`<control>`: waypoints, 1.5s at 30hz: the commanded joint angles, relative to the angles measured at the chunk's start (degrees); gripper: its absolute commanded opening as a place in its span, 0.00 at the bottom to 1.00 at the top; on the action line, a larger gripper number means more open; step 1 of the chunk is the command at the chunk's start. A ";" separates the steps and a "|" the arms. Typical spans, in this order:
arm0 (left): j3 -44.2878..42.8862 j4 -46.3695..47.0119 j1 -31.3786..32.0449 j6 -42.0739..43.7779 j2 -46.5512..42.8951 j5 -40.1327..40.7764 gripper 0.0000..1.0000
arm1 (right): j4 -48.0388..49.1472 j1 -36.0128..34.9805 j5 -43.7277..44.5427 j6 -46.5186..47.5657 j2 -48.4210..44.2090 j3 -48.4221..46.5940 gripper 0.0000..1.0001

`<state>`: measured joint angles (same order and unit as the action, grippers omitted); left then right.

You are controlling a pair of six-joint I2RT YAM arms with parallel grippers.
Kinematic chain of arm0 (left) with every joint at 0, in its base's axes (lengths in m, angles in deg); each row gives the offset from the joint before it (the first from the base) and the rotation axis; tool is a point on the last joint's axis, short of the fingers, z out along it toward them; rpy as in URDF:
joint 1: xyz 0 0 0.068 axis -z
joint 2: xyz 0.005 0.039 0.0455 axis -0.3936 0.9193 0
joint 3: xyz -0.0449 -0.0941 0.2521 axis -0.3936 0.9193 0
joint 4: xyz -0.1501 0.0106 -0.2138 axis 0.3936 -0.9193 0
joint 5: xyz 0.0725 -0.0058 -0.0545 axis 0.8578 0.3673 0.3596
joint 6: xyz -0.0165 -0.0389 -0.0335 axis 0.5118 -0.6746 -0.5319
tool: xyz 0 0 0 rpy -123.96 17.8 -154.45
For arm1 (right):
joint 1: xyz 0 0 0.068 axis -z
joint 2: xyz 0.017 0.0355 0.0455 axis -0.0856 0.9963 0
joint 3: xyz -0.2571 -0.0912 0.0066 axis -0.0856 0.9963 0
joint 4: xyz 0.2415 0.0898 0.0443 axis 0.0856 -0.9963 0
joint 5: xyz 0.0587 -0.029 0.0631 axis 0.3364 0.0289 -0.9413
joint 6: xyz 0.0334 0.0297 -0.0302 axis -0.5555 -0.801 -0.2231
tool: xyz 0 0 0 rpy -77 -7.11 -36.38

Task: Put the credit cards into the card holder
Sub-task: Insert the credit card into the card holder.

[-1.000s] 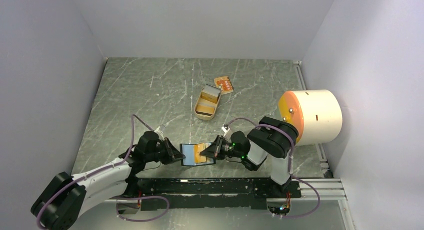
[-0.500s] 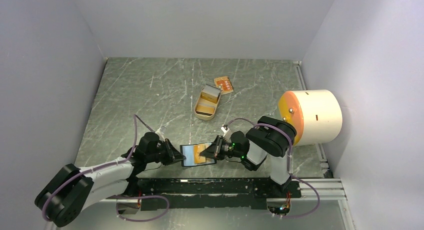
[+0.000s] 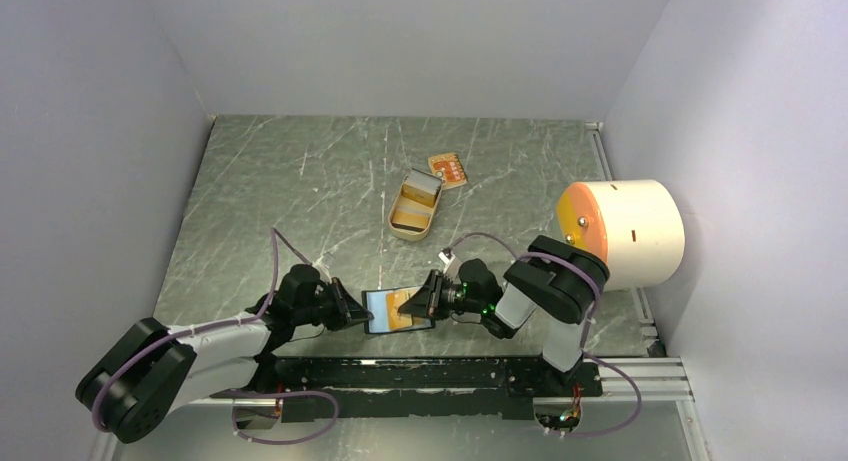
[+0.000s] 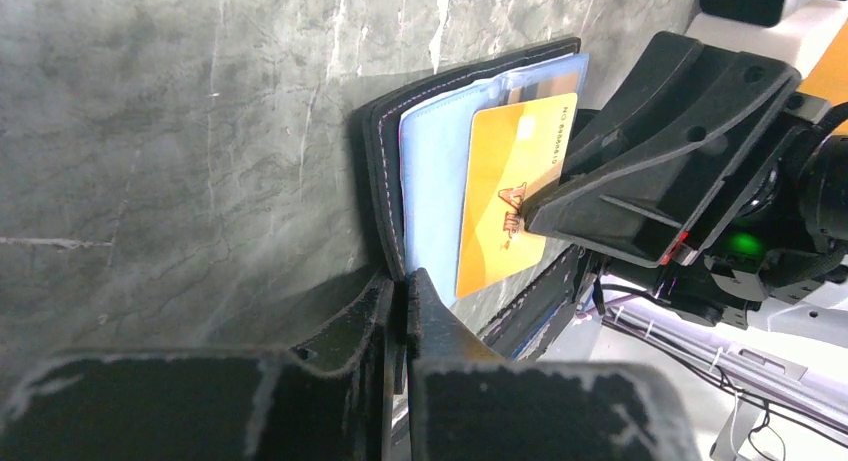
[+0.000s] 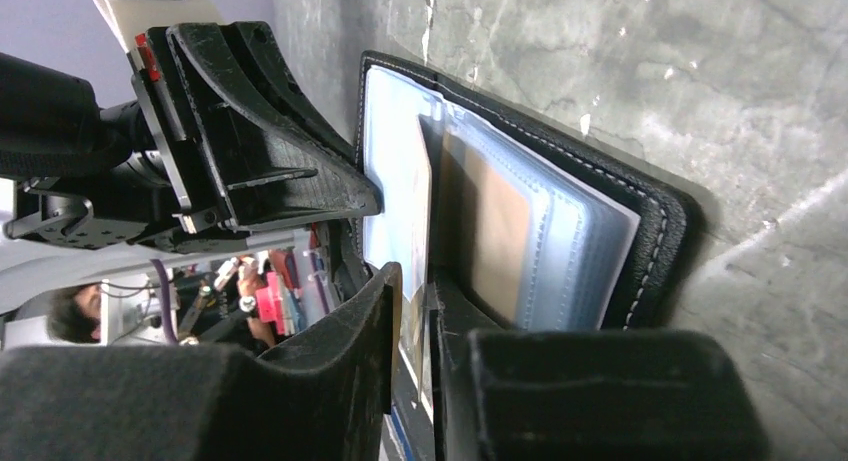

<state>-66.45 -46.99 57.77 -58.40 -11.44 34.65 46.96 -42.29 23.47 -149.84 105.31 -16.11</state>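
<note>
The card holder [image 3: 385, 303] is open by the near edge of the table [image 3: 300, 191], between my two arms, with its blue lining facing up. I cannot tell whether it lies flat or is tipped up a little. An orange card [image 4: 505, 196] stands tilted up off that lining and looks only part-way into the clear sleeves; how deep is hidden.

My left tool [image 4: 404, 281] is pressed together on the edge of the holder's black cover, pinning it. My right tool [image 5: 414, 281] comes in from the opposite side with one tip on the card's face. Its fingers stand a narrow slot apart with the card's thin edge running into the slot, and I cannot tell whether they grip the card or merely flank it.

The step in hand, I judge, is seating this card. To do it well I would:
- hold the left clamp firm so the holder can neither slide nor fold shut;
- push the card flat along the lining into the sleeve's mouth, not down onto it;
- check that it goes under the lip before I let go;
- draw straight back, so the card is not dragged out.

A second card [image 3: 447, 169] lies far back on the table, just beside a tan tin [image 3: 413, 206].
</note>
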 commanded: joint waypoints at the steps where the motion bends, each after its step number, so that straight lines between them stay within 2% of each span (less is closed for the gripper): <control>1: 0.07 1.26 -0.25 0.55 -1.07 -1.45 0.09 | -15.30 1.61 1.21 8.11 -5.47 -1.05 0.22; 5: 0.26 -0.47 -0.22 0.52 -3.17 -0.68 0.09 | -26.17 2.19 2.23 13.11 -10.80 -3.52 0.28; 8: 0.07 -0.89 -0.30 0.87 -3.42 -0.49 0.09 | -26.26 2.13 1.53 12.69 -11.16 -3.78 0.28; 11: -0.12 -0.71 -0.24 1.14 -2.32 -0.46 0.09 | -25.91 2.20 1.43 12.64 -10.82 -3.90 0.21; 13: -0.08 -0.60 -0.26 1.18 -1.30 -0.65 0.09 | -24.90 2.56 1.08 12.39 -10.68 -3.53 0.12; 15: -0.20 -1.24 -0.27 1.49 -0.72 -0.47 0.17 | -24.28 3.00 0.80 12.19 -10.67 -3.18 0.04; 17: -0.16 -1.65 -0.28 1.48 -0.85 -0.34 0.22 | -24.00 3.55 0.18 12.13 -10.67 -3.28 0.00; 19: -0.14 -2.13 -0.28 1.24 -1.51 -0.24 0.24 | -24.06 3.89 -0.61 12.17 -10.84 -3.52 0.05; 20: -0.13 -2.27 -0.29 1.26 -1.90 -0.21 0.24 | -24.43 4.01 -1.15 12.45 -11.02 -3.78 0.18; 21: -0.14 -2.51 -0.29 1.26 -2.37 -0.18 0.24 | -24.92 4.12 -1.40 12.70 -11.37 -3.85 0.25; 22: -0.13 -2.74 -0.24 1.16 -2.70 -0.15 0.24 | -25.21 4.21 -1.38 12.93 -11.78 -3.70 0.27; 34: 0.01 -3.16 -0.32 1.06 -4.18 -0.33 0.18 | -29.41 4.83 -0.85 14.65 -13.73 -4.61 0.28; 36: 0.04 -3.34 -0.24 1.06 -4.22 -0.31 0.18 | -29.58 5.20 -0.81 14.70 -14.24 -4.32 0.28; 39: 0.20 -3.44 -0.29 1.11 -4.37 -0.14 0.24 | -30.09 5.50 -0.80 15.04 -14.83 -4.04 0.28; 41: 0.26 -3.47 -0.29 0.97 -4.56 -0.14 0.24 | -30.39 5.61 -0.80 15.29 -15.06 -4.11 0.28; 45: 0.32 -3.49 -0.31 0.81 -5.07 -0.15 0.20 | -30.19 5.56 -1.05 15.58 -14.57 -4.39 0.14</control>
<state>-66.38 -50.29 57.77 -57.96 -15.55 34.58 18.99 -37.17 21.46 -135.83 90.71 -20.85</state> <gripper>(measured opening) 0.230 0.207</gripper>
